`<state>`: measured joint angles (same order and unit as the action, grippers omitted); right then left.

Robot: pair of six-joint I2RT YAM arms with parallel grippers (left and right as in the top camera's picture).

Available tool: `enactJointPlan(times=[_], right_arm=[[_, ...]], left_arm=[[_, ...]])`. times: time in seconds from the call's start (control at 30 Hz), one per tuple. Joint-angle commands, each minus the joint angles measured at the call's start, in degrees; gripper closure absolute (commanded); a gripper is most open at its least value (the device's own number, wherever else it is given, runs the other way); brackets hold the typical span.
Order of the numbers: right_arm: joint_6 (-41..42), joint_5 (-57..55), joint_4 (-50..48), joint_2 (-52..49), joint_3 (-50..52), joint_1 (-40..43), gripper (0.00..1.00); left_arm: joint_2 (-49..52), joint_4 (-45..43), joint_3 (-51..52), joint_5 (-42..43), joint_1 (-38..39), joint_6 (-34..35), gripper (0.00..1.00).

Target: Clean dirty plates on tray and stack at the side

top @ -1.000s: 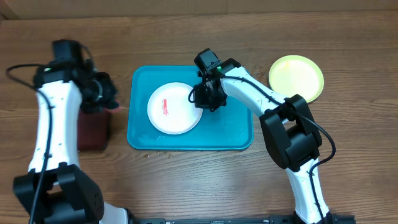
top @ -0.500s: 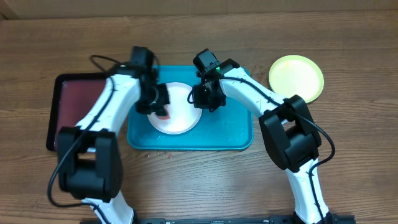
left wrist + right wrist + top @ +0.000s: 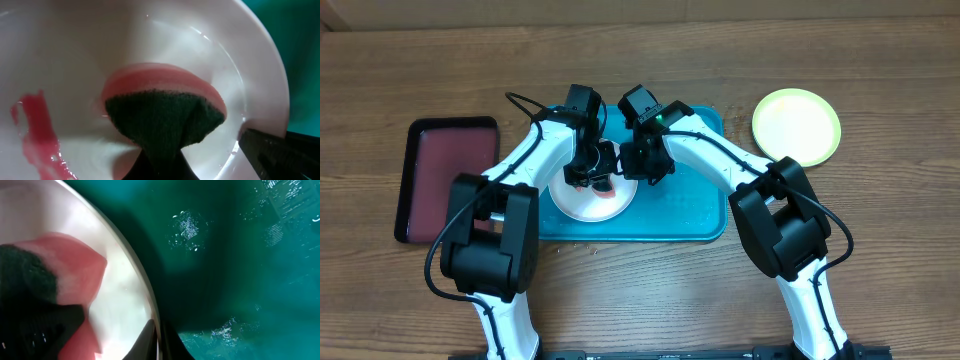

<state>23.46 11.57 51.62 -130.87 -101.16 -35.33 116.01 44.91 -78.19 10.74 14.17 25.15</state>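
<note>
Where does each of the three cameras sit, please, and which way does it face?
Overhead: above the table, facing straight down on the teal tray, white plate, left arm and right arm.
Left wrist: close over the white plate, facing the sponge in the left gripper and a red smear.
Right wrist: low at the plate's rim, which the right gripper pinches.
Shared: both wrist views show sponge and plate.
</note>
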Motion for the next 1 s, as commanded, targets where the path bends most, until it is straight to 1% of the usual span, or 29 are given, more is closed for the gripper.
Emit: enactJointPlan(times=[0.0, 0.07, 0.13, 0.2, 0.23, 0.3, 0.33, 0.37, 0.4, 0.43, 0.5, 0.57, 0.7, 0.77, 0.87, 0.97], right_arm=[[-1.0, -1.6, 0.5, -0.9, 1.4, -0.9, 0.96], [-1.0, -1.6, 0.4, -0.9, 1.4, -0.9, 0.96], [-1.0, -1.6, 0.3, -0.9, 1.4, -0.9, 0.96], [-1.0, -1.6, 0.3, -0.9, 1.4, -0.9, 0.96], [-0.9, -1.6, 0.3, -0.9, 1.4, -0.9, 0.96], [-1.0, -1.6, 0.3, -0.9, 1.4, -0.9, 0.96], [-1.0, -1.6, 0.3, -0.9, 1.4, -0.9, 0.96], [-1.0, -1.6, 0.3, -0.9, 1.4, -0.9, 0.96], [-1.0, -1.6, 0.2, -0.9, 1.4, -0.9, 0.96], [-1.0, -1.6, 0.2, -0.9, 1.4, -0.9, 0.96], [-1.0, -1.6, 0.1, -0.9, 1.4, -0.9, 0.96], [-1.0, -1.6, 0.0, -0.9, 1.4, -0.9, 0.96], [-1.0, -1.6, 0.1, -0.9, 1.4, -0.9, 0.96], [-1.0, -1.6, 0.1, -0.9, 1.4, -0.9, 0.96], [-1.0, -1.6, 0.1, -0.9, 1.4, -0.9, 0.96], [-1.0, -1.6, 0.4, -0.9, 1.4, -0.9, 0.96]], left_arm=[[2.9, -0.2, 0.2, -4.4, 0.0, 0.8, 0.92], [2.9, -0.2, 0.0, -5.4, 0.0, 0.7, 0.74], [2.9, 0.0, -0.6, -5.4, -0.2, 0.6, 0.75], [2.8, 1.2, -1.9, -5.4, -0.5, 0.6, 0.81], [2.8, 1.9, -2.8, -5.4, -0.6, 0.6, 0.82], [2.8, 3.5, -4.5, -5.4, -0.8, 0.6, 0.83], [2.8, 4.1, -5.2, -5.4, -0.8, 0.6, 0.82], [2.8, 4.4, -5.7, -5.4, -0.8, 0.6, 0.79], [2.8, 4.5, -5.9, -5.4, -0.8, 0.6, 0.73], [2.8, 4.4, -5.9, -5.4, -0.8, 0.6, 0.7], [2.8, 4.4, -5.9, -5.6, -0.8, 0.6, 0.69], [2.8, 4.5, -5.9, -6.8, -0.8, 0.6, 0.72], [2.8, 4.5, -5.9, -8.5, -0.8, 0.6, 0.9], [2.8, 4.6, -5.9, -9.8, -0.8, 0.6, 0.96], [2.8, 5.1, -5.4, -12.1, -0.8, 0.6, 0.96], [2.8, 7.7, -5.1, -16.9, -0.8, 0.9, 0.96]])
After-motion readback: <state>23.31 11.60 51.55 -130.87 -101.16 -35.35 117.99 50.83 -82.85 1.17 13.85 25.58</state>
